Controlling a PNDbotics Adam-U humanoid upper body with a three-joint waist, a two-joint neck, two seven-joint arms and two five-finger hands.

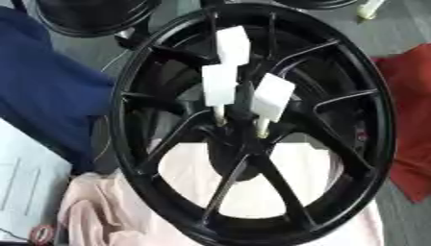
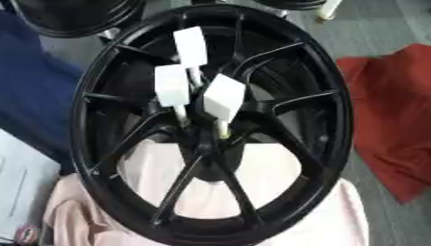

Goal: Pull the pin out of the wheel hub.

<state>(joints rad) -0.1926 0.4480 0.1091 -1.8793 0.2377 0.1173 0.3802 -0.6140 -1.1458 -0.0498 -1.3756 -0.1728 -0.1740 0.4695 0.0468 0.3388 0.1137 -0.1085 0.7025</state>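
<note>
A large black spoked wheel point(image 1: 252, 29) fills both views, lying on a pale pink cloth point(image 1: 252, 192). Its hub point(image 1: 240, 134) sits at the middle. Three pins with white block-shaped heads stand up from the hub: one at the top point(image 1: 233, 44), one at the left point(image 1: 219, 85), one at the right point(image 1: 273, 97). Thin pale shafts run from the left and right heads down into the hub. Neither of my hands shows in either view.
A second black wheel point(image 1: 93, 17) lies at the top left. Dark blue cloth point(image 1: 42, 91) covers the left side, red cloth point(image 1: 412, 120) the right. A grey-white sheet point(image 1: 25, 187) sits at the lower left. A white object point(image 1: 369, 8) lies at the top right on the grey floor.
</note>
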